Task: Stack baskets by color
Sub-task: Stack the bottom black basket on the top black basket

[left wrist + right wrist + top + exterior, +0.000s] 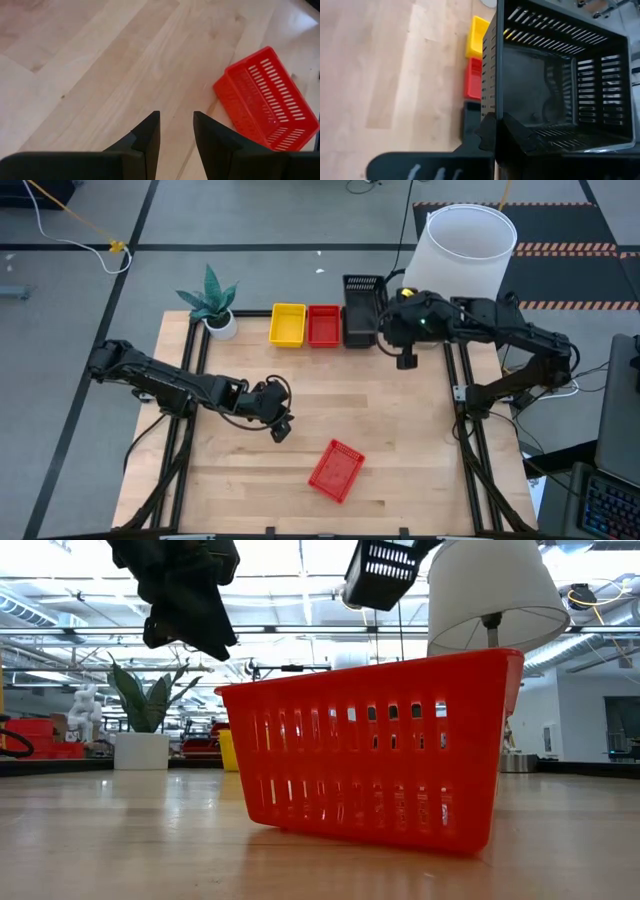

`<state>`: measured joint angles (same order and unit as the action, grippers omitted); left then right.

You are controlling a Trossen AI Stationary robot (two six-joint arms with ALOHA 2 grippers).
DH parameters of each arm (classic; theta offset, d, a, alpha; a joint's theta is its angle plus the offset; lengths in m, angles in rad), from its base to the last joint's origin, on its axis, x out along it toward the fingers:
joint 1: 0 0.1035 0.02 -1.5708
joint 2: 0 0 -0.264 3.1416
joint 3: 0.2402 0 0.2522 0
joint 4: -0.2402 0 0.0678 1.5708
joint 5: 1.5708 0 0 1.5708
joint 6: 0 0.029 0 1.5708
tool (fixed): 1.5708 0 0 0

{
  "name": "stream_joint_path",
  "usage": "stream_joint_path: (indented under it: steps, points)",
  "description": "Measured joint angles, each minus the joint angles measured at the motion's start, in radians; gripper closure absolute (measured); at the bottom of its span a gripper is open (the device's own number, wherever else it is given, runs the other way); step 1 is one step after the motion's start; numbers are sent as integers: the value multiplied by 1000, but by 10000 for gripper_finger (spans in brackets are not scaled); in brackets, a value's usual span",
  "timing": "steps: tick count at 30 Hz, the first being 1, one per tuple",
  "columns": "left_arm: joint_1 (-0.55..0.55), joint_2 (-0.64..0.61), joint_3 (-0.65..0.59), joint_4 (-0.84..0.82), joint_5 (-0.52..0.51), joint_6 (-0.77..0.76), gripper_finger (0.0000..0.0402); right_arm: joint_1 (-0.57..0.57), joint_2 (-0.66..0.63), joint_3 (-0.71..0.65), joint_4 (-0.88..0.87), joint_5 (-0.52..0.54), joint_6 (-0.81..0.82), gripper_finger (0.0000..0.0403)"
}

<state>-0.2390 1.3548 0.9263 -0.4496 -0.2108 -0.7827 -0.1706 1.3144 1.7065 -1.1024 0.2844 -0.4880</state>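
From above, the right end effector (pixel 407 358) hung beside the black basket (pixel 362 305), its grip hidden. Level with the desk (pixel 120 840), the loose red basket (pixel 375 745) blocked part of the view. The left end effector (pixel 176 131) stood part-open, empty, near that basket. The right wrist showed its fingers (pixel 492 131) pinched on the black basket's wall.

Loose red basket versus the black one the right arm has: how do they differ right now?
The loose red basket lies free on the table's near part, askew to its edges; the black basket is up off the table, above the back row. Nothing touches the red one, and the open left end effector points beside it; the right end effector is shut on the black one's rim. Both share the same slotted shape.
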Motion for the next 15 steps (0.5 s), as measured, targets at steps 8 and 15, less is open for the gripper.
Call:
stream_joint_path:
  steps: [8, 15]
  points:
    - [0, 0, 0, -1, -9, -3, 284, -99, 0, 0, 11, -27, -89, 401]
    - [0, 0, 0, 0, -37, -12, 284, -185, 15, -8, 28, -74, -108, 401]
